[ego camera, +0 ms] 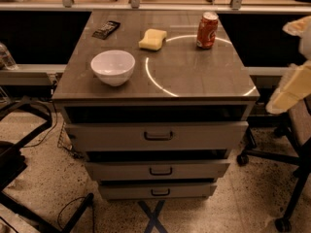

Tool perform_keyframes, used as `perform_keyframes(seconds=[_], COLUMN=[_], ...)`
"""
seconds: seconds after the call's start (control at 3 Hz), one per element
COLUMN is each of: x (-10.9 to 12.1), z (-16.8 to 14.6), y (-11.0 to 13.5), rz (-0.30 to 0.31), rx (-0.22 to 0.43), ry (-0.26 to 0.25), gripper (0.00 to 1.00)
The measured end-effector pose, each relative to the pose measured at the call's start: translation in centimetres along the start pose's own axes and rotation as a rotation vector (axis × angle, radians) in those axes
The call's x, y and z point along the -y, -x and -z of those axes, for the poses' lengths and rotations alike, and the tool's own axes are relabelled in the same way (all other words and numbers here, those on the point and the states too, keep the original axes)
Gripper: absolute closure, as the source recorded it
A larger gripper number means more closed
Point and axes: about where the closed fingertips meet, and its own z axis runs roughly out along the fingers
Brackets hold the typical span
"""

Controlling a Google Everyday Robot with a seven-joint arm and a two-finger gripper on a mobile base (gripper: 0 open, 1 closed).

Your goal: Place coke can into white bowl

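Presently, the coke can (207,30) stands upright at the far right of the counter (194,79), on a bright ring of light. The white bowl (113,67) sits near the front left, well apart from the can. A yellow sponge (152,39) lies between them, toward the back. The gripper (290,89) hangs off the counter's right edge, touching nothing; it is open.

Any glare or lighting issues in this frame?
Camera view: dim, warm light; a bright ring of glare arcs over the grey tabletop past the red cylindrical coke can; the gripper at the right edge looks pale yellow.
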Motion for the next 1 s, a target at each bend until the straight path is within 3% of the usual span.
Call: perform_keyframes(seconds=[0.33, 0.67, 1.0], x=[3.7, 8.8, 15.5], z=[-0.5, -0.5, 1.1], y=[-3.1, -2.9, -2.1], rz=[-0.084, -0.133, -0.206], rx=[0.183, 0.385, 0.539], ry=[-0.115, -0.262, -0.439], gripper=[0.00, 0.00, 0.00])
